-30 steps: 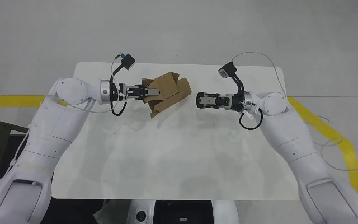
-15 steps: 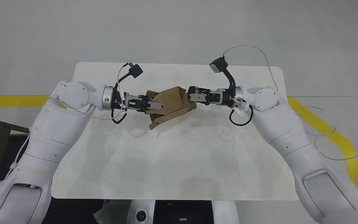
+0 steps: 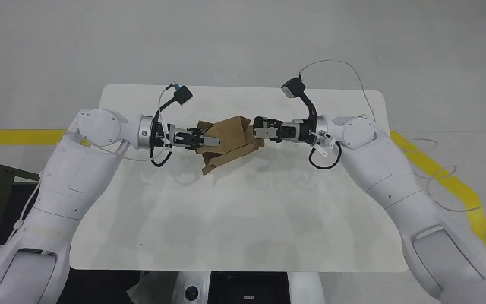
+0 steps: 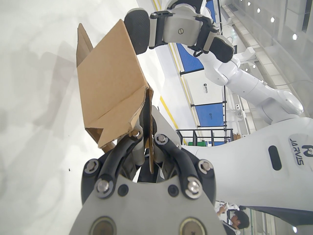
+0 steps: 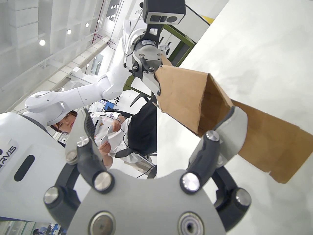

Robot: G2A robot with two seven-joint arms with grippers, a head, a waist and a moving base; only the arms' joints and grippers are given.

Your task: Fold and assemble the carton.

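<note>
A brown cardboard carton [image 3: 230, 137], partly folded with its flaps loose, hangs well above the white table between my two arms. My left gripper [image 3: 206, 140] is shut on a flap at the carton's left end; in the left wrist view its fingers [image 4: 148, 128] pinch the thin cardboard edge below the carton body [image 4: 110, 74]. My right gripper [image 3: 257, 129] stands open at the carton's right end. One of its fingers [image 5: 232, 121] lies against the carton wall [image 5: 183, 94], the other finger [image 5: 83, 123] is free. The right gripper [image 4: 179, 42] touches the carton's far corner.
The white table [image 3: 228, 228] has bare room in front of and beside the carton. A yellow floor line [image 3: 30, 137] runs past both table ends. The left gripper [image 5: 146, 72] shows beyond the carton in the right wrist view.
My right gripper has moved left from a spot apart from the carton until it touches its right end. The left gripper has carried the carton slightly right.
</note>
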